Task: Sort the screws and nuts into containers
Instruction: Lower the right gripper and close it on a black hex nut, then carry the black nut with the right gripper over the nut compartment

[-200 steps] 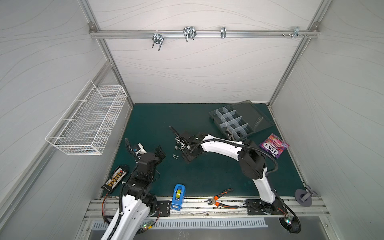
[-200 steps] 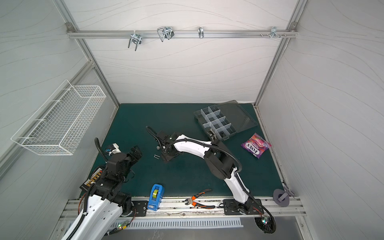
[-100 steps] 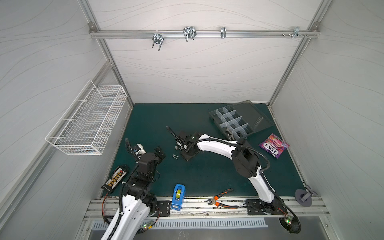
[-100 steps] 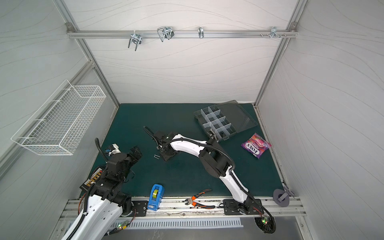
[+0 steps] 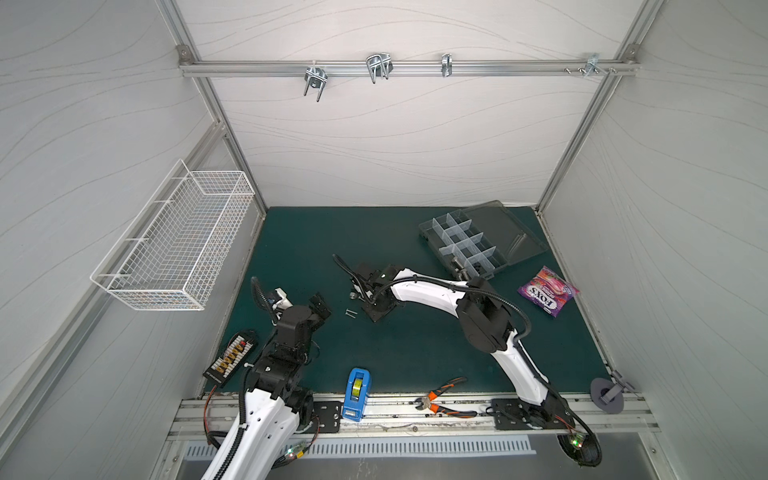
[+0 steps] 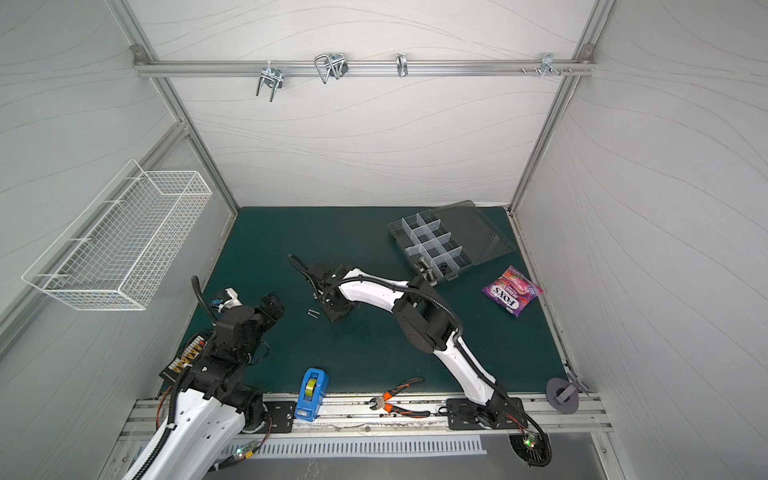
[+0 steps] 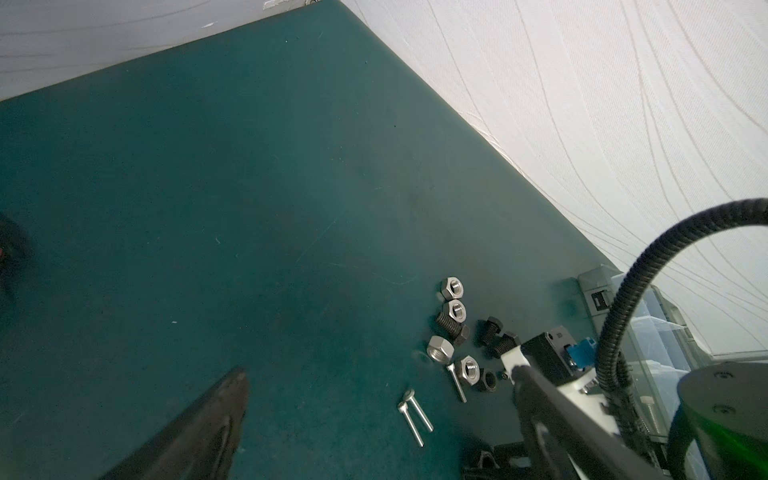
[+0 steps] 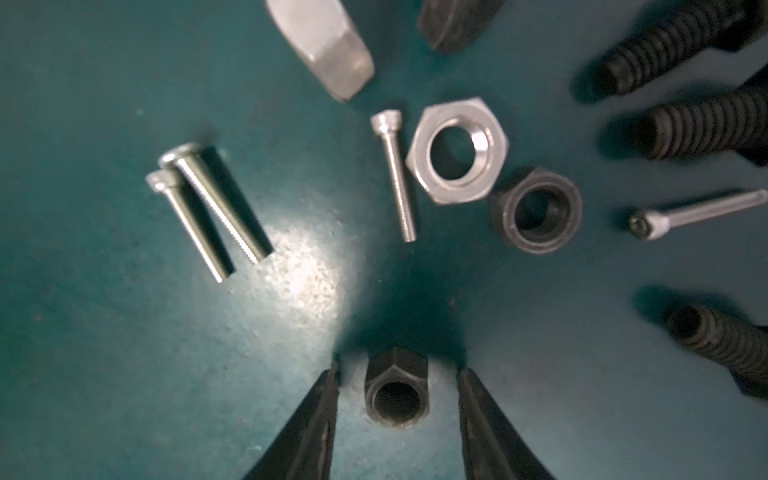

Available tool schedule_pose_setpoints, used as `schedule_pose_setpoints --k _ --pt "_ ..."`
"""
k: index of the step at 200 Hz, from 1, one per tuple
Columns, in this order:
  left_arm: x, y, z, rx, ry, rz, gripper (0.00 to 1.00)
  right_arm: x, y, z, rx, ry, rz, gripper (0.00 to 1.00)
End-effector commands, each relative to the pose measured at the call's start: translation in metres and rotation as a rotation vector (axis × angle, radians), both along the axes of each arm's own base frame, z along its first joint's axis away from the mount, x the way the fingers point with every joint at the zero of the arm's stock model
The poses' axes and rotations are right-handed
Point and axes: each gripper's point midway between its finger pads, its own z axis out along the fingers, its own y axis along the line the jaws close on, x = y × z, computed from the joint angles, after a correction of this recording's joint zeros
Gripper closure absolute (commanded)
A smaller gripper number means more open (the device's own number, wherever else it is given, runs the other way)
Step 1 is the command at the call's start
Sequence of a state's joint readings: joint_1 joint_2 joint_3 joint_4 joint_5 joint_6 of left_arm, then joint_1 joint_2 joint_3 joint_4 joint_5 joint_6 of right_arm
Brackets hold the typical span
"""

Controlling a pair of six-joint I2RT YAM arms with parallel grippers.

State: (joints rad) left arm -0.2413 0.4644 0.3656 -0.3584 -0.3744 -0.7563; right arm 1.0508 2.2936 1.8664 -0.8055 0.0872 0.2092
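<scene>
Pincer first: our right pincer (image 8: 399, 370) stands spread, one finger on each side of a black nut (image 8: 397, 392) that lies on the tabletop (image 8: 104, 353). A sliver of green shows on both sides, so neither finger touches it. Just beyond we see a silver nut (image 8: 457, 151) with a thin screw (image 8: 397, 174) along its edge, a second black nut (image 8: 536, 210) just beside it, and black bolts (image 8: 698, 124) crowding one side. Two silver screws (image 8: 208, 212) lie side by side, apart from the cluster, with bare mat around them.

Our left pincer (image 5: 320, 307) is spread wide and holds nothing; it sits toward the left edge, apart from the heap.

In both top views the heap lies about mid-tabletop, with open green between it and the back wall and more toward the front rail. The containers (image 5: 465, 245) sit near the back right corner, well apart from the heap. Their lid (image 5: 503, 232) lies open toward the right wall, and silver bolts (image 6: 426, 266) lie in a near corner compartment. A sweet bag (image 5: 547, 291) lies by the right edge. Pliers (image 5: 442, 401) and a tape dispenser (image 5: 356, 392) lie at the front edge.
</scene>
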Motion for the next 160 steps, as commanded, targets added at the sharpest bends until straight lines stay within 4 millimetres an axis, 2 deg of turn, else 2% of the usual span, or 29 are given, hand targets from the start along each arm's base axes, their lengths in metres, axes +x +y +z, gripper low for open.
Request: schedule_pose_setpoints --k 1,78,160 --pt "0.001 0.002 0.001 -0.012 -0.013 0.019 0.0 -0.003 -0.002 -0.008 -0.021 0.034 0.013 0.53" --pt "0.0 0.002 0.0 -0.013 -0.015 0.018 0.0 -0.007 -0.011 -0.024 -0.076 0.045 0.018 0.62" --pt "0.0 0.001 -0.001 -0.019 -0.016 0.016 0.0 -0.012 -0.018 -0.032 -0.107 0.055 0.023 0.72"
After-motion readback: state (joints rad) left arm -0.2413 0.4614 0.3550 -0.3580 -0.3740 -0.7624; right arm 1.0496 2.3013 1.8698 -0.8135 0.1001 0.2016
